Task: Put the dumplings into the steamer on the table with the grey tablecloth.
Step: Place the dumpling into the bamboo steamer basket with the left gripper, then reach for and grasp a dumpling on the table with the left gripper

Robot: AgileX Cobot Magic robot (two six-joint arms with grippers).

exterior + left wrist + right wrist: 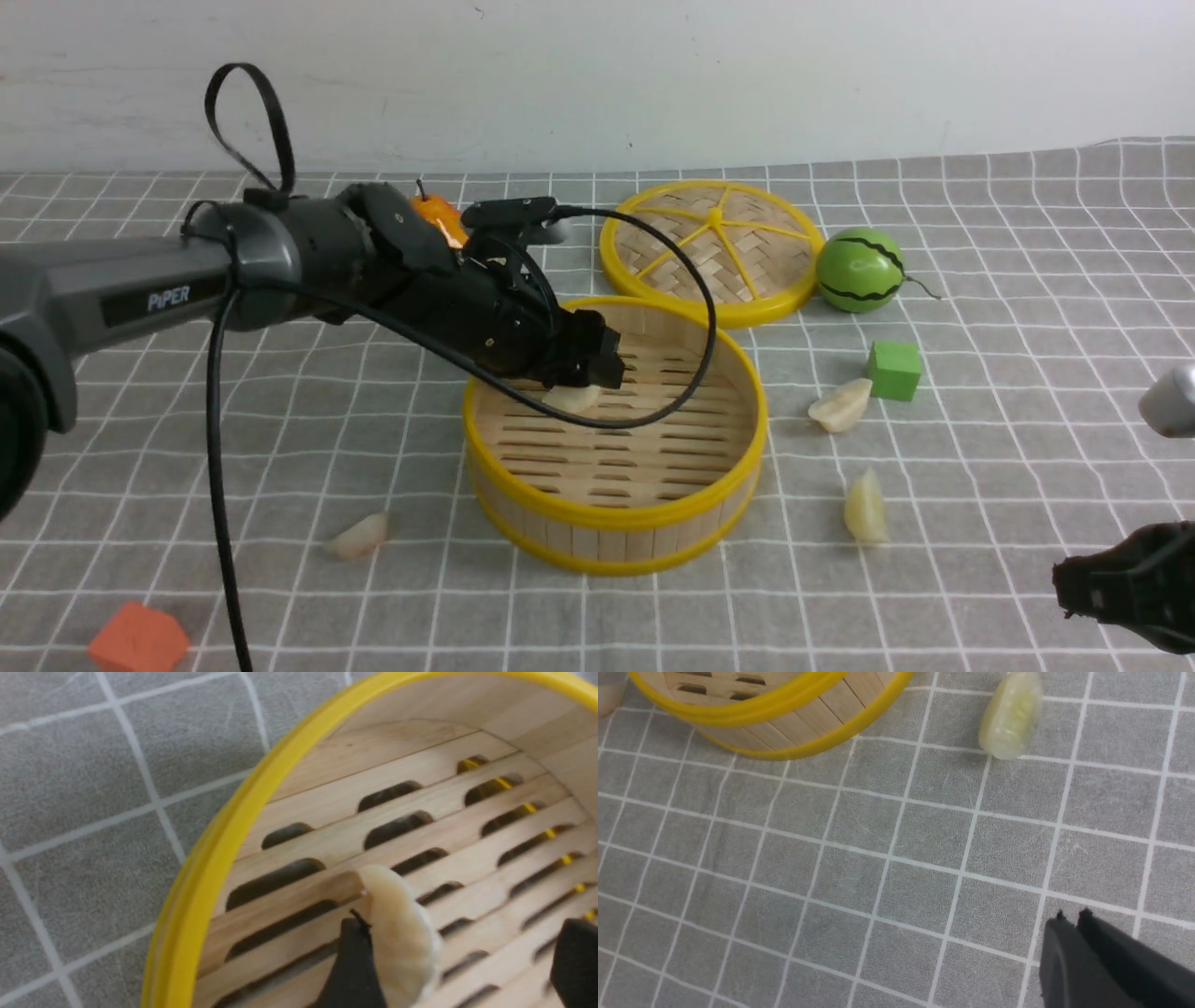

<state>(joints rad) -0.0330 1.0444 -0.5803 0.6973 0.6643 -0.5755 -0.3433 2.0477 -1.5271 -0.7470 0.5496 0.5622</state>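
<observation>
The left arm is reaching forward and across toward the middle, its wrist angling downward. The left gripper is pointing down with its jaws standing wide apart, the two fingers showing well separated in the wrist view. The right arm is sitting low at the right edge, and the right gripper is hovering with its jaws pressed together.
</observation>
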